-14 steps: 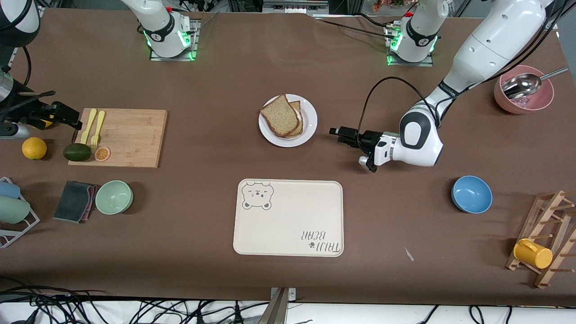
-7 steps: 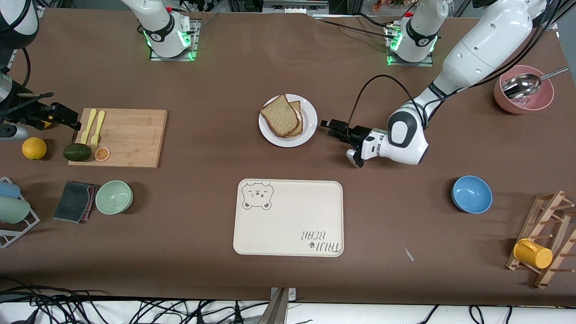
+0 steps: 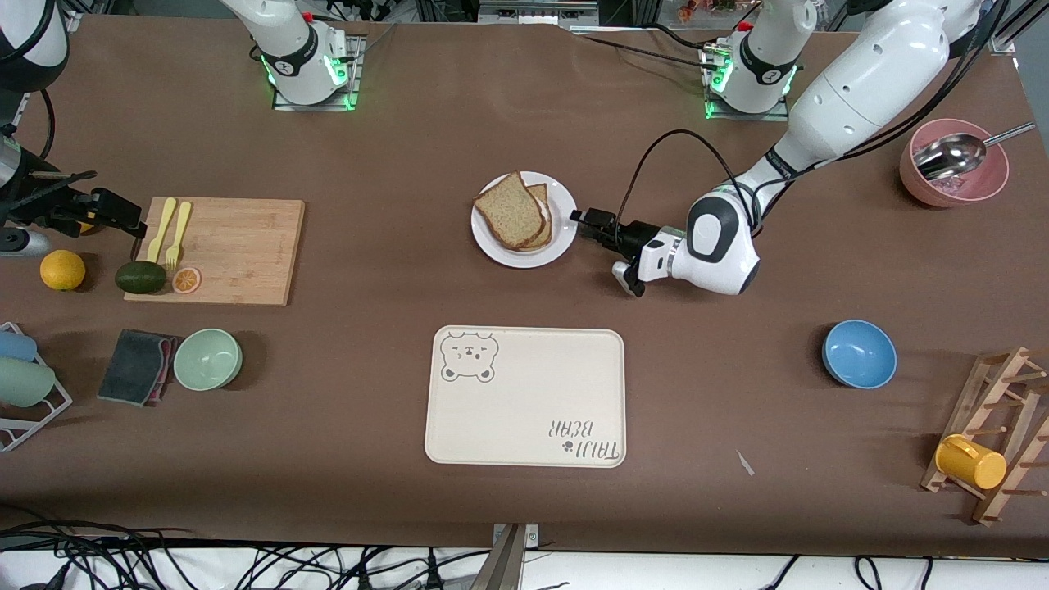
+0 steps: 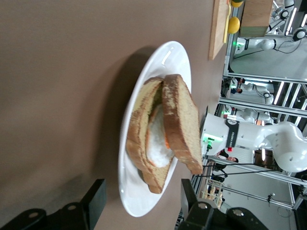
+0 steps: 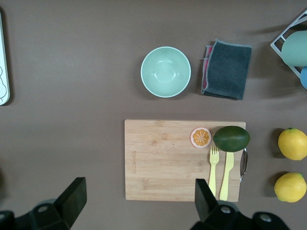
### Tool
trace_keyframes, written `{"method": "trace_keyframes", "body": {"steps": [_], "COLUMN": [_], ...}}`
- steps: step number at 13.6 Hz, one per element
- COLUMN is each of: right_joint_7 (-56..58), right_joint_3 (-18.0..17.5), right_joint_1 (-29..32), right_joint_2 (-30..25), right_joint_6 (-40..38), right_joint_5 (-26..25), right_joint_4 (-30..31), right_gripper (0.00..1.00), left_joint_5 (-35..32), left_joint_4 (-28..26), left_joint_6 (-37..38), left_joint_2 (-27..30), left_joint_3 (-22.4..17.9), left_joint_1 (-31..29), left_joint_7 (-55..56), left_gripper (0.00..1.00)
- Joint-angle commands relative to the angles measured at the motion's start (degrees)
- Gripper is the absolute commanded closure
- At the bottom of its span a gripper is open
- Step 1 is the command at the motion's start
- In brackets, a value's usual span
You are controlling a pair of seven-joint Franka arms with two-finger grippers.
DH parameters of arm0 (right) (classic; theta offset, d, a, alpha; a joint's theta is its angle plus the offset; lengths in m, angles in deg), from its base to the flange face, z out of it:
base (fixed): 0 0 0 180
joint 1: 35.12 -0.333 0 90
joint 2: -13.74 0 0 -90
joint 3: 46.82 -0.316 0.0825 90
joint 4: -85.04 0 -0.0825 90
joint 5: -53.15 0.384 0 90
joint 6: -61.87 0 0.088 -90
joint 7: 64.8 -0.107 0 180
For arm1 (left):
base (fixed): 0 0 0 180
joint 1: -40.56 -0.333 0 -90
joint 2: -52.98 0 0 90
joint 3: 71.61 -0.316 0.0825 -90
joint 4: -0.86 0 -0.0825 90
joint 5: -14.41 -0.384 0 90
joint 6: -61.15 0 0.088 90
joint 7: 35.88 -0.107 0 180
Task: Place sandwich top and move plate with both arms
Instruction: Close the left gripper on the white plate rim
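The sandwich top (image 3: 508, 217), a light tan speckled slice, lies tilted on a darker slice with fried egg on the white plate (image 3: 565, 221) at the table's middle. In the left wrist view the top slice (image 4: 181, 120) leans on the egg, and the plate's rim (image 4: 168, 62) shows. My left gripper (image 3: 583, 223) is open and low at the plate's edge toward the left arm's end; in its wrist view (image 4: 142, 199) the jaws stand either side of the rim, not touching it. My right gripper (image 3: 123, 215) is open and empty (image 5: 140, 199), waiting above the cutting board's end.
A cream bear tray (image 3: 524, 397) lies nearer the camera than the plate. A cutting board (image 3: 215, 250) carries a yellow fork and knife, avocado and orange slice. A green bowl (image 3: 207, 359), grey cloth, lemon, blue bowl (image 3: 859, 353), pink bowl with spoon (image 3: 953, 172) and a cup rack stand around.
My left gripper has moved along the table toward the plate and now reaches its rim. The right arm has barely moved.
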Motion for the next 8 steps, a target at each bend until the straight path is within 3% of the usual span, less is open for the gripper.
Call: {"method": "trace_keyframes", "body": {"steps": [1,3,5,8], "right_joint_7": [0.00,0.00,0.00,0.00], "right_joint_3": [-0.13,-0.13,-0.13,-0.13], "right_joint_1": [0.55,0.55,0.55,0.55], "right_joint_2": [0.01,0.01,0.01,0.01], "right_joint_6": [-0.62,-0.62,-0.70,-0.70], "right_joint_5": [0.67,0.67,0.67,0.67], "right_joint_4": [-0.39,-0.39,-0.39,-0.39], "right_gripper": [0.00,0.00,0.00,0.00], "left_joint_5": [2.12,2.12,2.12,2.13], "left_joint_4": [-0.23,-0.23,-0.23,-0.23], "left_joint_6": [-3.08,-3.08,-3.08,-3.08], "left_joint_2": [-1.30,-1.30,-1.39,-1.30], "left_joint_3": [0.53,0.80,0.80,0.80], "left_joint_1": [0.45,0.54,1.67,1.94], "left_joint_7": [-2.29,-2.29,-2.29,-2.29], "left_gripper": [0.42,0.47,0.64,0.69]}}
